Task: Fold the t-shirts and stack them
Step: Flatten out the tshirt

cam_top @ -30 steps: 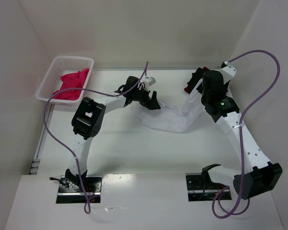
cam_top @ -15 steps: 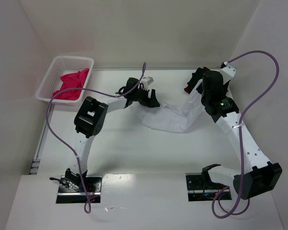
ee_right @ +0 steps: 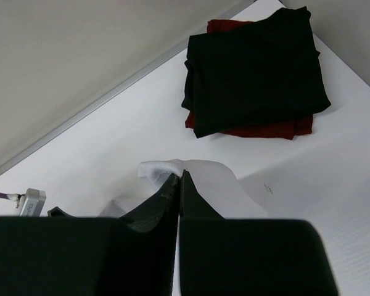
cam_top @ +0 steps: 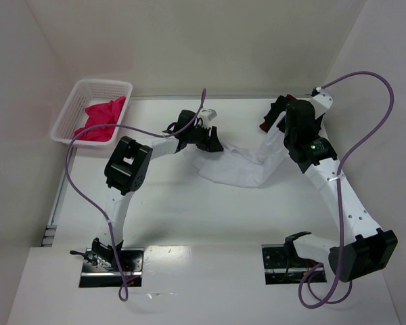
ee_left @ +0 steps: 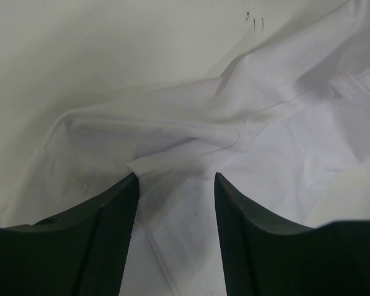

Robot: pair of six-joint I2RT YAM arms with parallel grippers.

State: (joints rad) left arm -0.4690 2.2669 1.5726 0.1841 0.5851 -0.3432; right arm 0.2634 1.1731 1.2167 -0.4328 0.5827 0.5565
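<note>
The white t-shirt point(cam_top: 240, 169) lies rumpled across the middle of the table point(cam_top: 189, 217), its right end drawn up toward the upper right. There the right gripper point(ee_right: 179, 176) has its jaws pressed together, pinching a bunch of the white cloth. At the shirt's left end, the left gripper point(ee_left: 176, 179) sits low over the cloth with its jaws spread partway. A creased fold lies in the gap, but whether the pads touch it cannot be told. In the upper right of the right wrist view, a folded black t-shirt point(ee_right: 256, 68) rests on a dark red t-shirt point(ee_right: 283, 128). At the upper left of the overhead view, pink t-shirts point(cam_top: 100, 118) lie in a white mesh basket point(cam_top: 98, 84).
</note>
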